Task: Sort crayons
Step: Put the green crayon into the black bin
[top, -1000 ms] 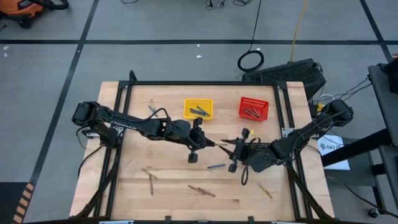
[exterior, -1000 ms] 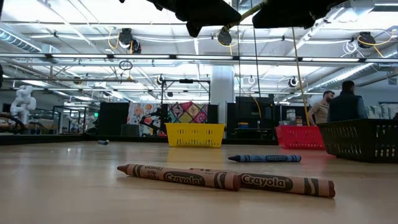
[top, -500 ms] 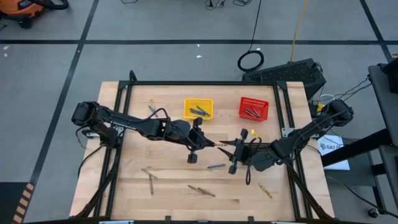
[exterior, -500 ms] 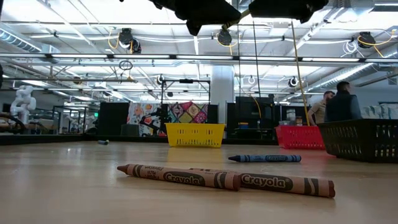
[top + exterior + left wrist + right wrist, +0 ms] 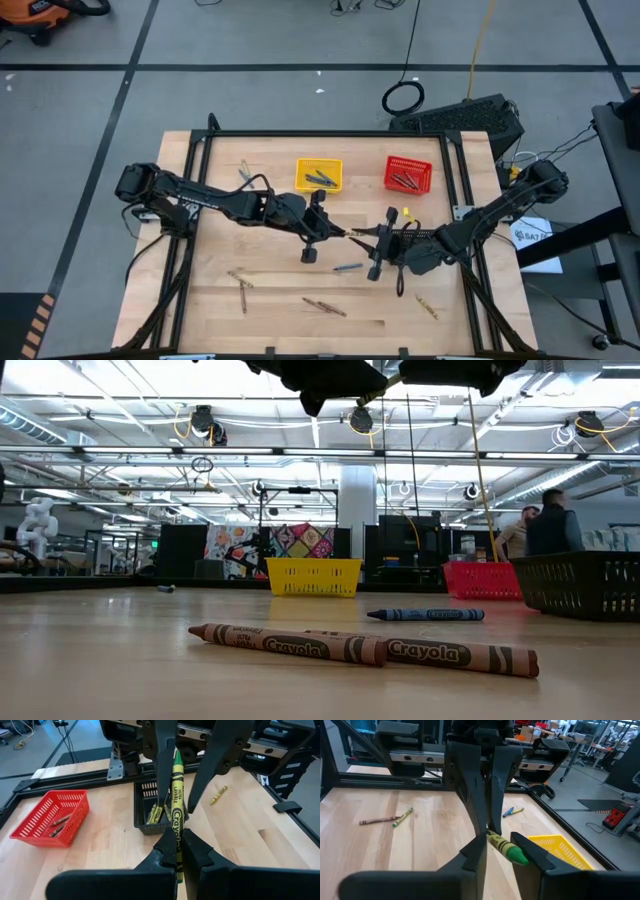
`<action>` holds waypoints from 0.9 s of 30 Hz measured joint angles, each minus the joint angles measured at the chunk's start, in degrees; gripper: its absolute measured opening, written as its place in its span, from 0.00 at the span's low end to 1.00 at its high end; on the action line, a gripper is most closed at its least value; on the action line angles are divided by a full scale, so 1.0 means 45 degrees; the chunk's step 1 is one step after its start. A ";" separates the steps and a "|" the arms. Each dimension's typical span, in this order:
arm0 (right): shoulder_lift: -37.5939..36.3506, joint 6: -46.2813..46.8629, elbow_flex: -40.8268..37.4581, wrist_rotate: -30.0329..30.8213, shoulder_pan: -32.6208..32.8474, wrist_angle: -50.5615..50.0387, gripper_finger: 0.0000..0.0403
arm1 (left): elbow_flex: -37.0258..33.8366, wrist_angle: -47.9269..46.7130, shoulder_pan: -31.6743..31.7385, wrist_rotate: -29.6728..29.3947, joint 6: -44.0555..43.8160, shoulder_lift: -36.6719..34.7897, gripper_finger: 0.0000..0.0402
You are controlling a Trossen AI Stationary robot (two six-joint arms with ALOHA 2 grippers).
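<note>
Crayon (image 5: 176,805) held mid-air over the table's middle: thin round stick, yellow-green paper wrapper w/ black print, waxy green cone tip. Left gripper (image 5: 177,840) is clamped on its lower half, dark matte fingers pressed tight to the wrapper. Right gripper (image 5: 500,842) faces it from the opp. side, fingers spread apart w/ the green tip betw. them; one finger lies along the crayon, the other stands clear.

Table (image 5: 270,290) is pale wood planks inside a black metal frame. At the back sit a yellow basket (image 5: 299,175) and a red basket (image 5: 388,175), both rectangular plastic mesh w/ a few crayons inside. A black basket (image 5: 142,817), same mesh, is just below the right gripper, yellow sticks in it.

Loose on the wood: blue crayon (image 5: 425,615) near centre, two brown crayons (image 5: 290,645) touching end to end nearer the front, more at front left (image 5: 240,285) and front right (image 5: 425,305).
</note>
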 joint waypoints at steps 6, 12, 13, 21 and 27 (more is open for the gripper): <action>0.0000 0.0009 0.0000 -0.0018 -0.0021 0.0089 0.08 | 0.0000 0.0004 0.0000 0.0000 0.0033 -0.0005 0.00; 0.0000 0.0126 0.0000 -0.0015 -0.0021 0.0107 0.01 | 0.0000 0.0009 0.0015 -0.0029 0.0019 -0.0010 0.01; 0.0000 0.0178 0.0000 -0.0015 -0.0021 0.0114 0.01 | 0.0000 0.0009 0.0014 -0.0029 0.0019 -0.0010 0.01; 0.0000 0.0362 0.0000 -0.0044 -0.0021 0.0118 0.01 | 0.0016 -0.0127 0.0005 -0.0024 0.0013 -0.0010 0.00; -0.0004 0.1656 0.0004 0.0069 -0.0021 -0.0957 0.00 | 0.0029 -0.1361 0.0000 -0.0025 0.0008 -0.0015 0.00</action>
